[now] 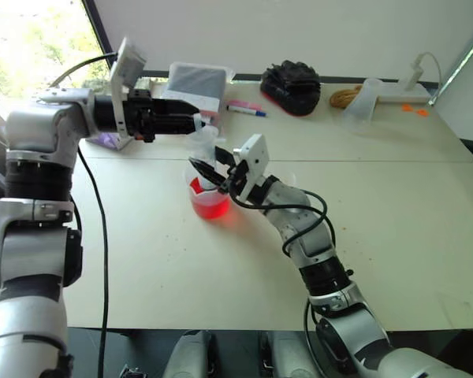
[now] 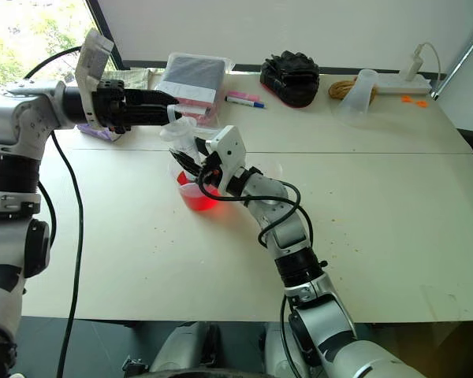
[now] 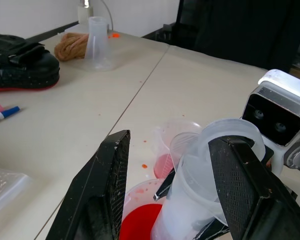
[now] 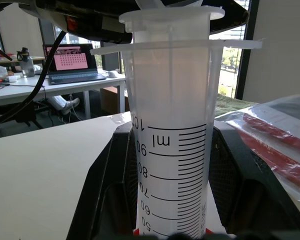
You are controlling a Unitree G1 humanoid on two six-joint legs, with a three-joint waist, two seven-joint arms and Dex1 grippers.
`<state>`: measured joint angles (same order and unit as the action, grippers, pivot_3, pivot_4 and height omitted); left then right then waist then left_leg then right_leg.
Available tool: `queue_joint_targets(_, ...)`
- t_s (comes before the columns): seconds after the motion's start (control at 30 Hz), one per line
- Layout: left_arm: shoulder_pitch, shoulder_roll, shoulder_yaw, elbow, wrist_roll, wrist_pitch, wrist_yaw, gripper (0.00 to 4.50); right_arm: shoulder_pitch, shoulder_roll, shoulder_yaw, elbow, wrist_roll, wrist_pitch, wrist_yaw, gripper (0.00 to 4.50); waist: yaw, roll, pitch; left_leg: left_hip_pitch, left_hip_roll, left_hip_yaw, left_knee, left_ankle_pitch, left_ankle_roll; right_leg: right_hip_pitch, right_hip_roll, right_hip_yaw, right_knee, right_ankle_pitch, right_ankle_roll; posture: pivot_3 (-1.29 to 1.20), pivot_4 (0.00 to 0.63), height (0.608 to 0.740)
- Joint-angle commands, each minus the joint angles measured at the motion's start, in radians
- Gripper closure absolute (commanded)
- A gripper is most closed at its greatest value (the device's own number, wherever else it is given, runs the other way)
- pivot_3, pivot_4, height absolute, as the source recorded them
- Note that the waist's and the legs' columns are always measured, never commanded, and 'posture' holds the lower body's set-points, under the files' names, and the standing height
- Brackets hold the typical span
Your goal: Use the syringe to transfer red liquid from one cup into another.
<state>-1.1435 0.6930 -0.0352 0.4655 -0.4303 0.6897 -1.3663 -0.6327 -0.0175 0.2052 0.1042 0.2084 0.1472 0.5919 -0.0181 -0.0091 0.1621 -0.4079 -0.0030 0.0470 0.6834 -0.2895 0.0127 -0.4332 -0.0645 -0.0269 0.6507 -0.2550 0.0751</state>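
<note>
Nearest on the pale table [image 1: 394, 260] stood the larger clear beaker [image 1: 210, 201], holding bright red liquid [image 1: 211, 206] in its lower part. The syringe [image 1: 204, 153] rose upright out of that beaker, and the right gripper [image 1: 213, 175] was clamped on its barrel, black fingers [image 4: 250, 185] pressed against both sides of the printed scale. The barrel looked clear and colourless down to the lowest marks in sight. Just right of the beaker, partly behind the right gripper, sat the smaller clear cup [image 3: 171, 146] with a shallow pink pool at its bottom. At the syringe's top, the left gripper [image 1: 195, 124] reached in level from the left, its jaws set apart on either side of the white plunger head, not visibly squeezing it. Far across the table an empty clear cup [image 1: 361, 101] stood beside a coil of rope [image 1: 344, 97], with a black glove [image 1: 292, 85] and a clear plastic bag [image 1: 197, 83] further left.
</note>
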Motion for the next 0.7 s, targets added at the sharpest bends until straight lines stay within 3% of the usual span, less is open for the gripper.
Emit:
queue_joint_targets(0.03, -0.036, -0.014, -0.001, 0.006, 0.008, -0.016, -0.005, 1.98, -0.011, 0.002, 0.003, -0.044, 0.004, -0.011, 0.007, 3.15, 0.0, 0.0, 0.0, 0.0, 0.0, 0.0, 0.0, 0.0, 0.0, 0.0, 0.0, 0.0, 0.0, 0.0, 0.0, 0.0, 0.15, 0.74)
queue_joint_targets(0.1, -0.034, -0.023, -0.003, 0.004, 0.01, -0.014, -0.009, 1.98, -0.012, 0.0, 0.003, -0.042, 0.003, -0.011, 0.009, 3.15, 0.0, 0.0, 0.0, 0.0, 0.0, 0.0, 0.0, 0.0, 0.0, 0.0, 0.0, 0.0, 0.0, 0.0, 0.0, 0.0, 0.15, 0.74)
queue_joint_targets(0.13, -0.031, -0.026, -0.005, 0.0, 0.01, -0.012, -0.012, 2.24, -0.012, -0.001, 0.003, -0.042, 0.002, -0.01, 0.009, 3.15, 0.0, 0.0, 0.0, 0.0, 0.0, 0.0, 0.0, 0.0, 0.0, 0.0, 0.0, 0.0, 0.001, 0.0, 0.0, 0.0, 0.15, 0.74)
queue_joint_targets(0.23, -0.027, -0.035, -0.007, 0.002, 0.016, -0.015, -0.012, 3.17, -0.014, -0.002, 0.002, -0.039, 0.002, -0.01, 0.011, 3.15, 0.0, 0.0, 0.0, 0.0, 0.0, 0.0, 0.0, 0.0, 0.0, 0.0, 0.0, 0.0, 0.001, 0.0, 0.0, 0.0, 0.15, 0.74)
queue_joint_targets(0.33, -0.027, -0.042, -0.006, 0.008, 0.018, -0.014, -0.01, 4.42, -0.016, -0.001, 0.001, -0.039, 0.0, -0.008, 0.014, 3.15, 0.0, 0.0, 0.0, 0.0, 0.0, 0.0, 0.0, 0.0, 0.0, 0.0, 0.0, 0.0, 0.001, 0.0, 0.0, 0.0, 0.15, 0.74)
queue_joint_targets(0.7, -0.008, -0.044, -0.002, -0.022, 0.008, 0.004, -0.003, 4.47, -0.015, 0.003, 0.011, -0.036, -0.003, 0.002, 0.024, 3.15, -0.001, 0.0, 0.0, 0.0, 0.0, 0.0, 0.0, 0.0, 0.0, 0.0, 0.0, 0.0, 0.001, 0.0, 0.0, 0.0, 0.15, 0.74)
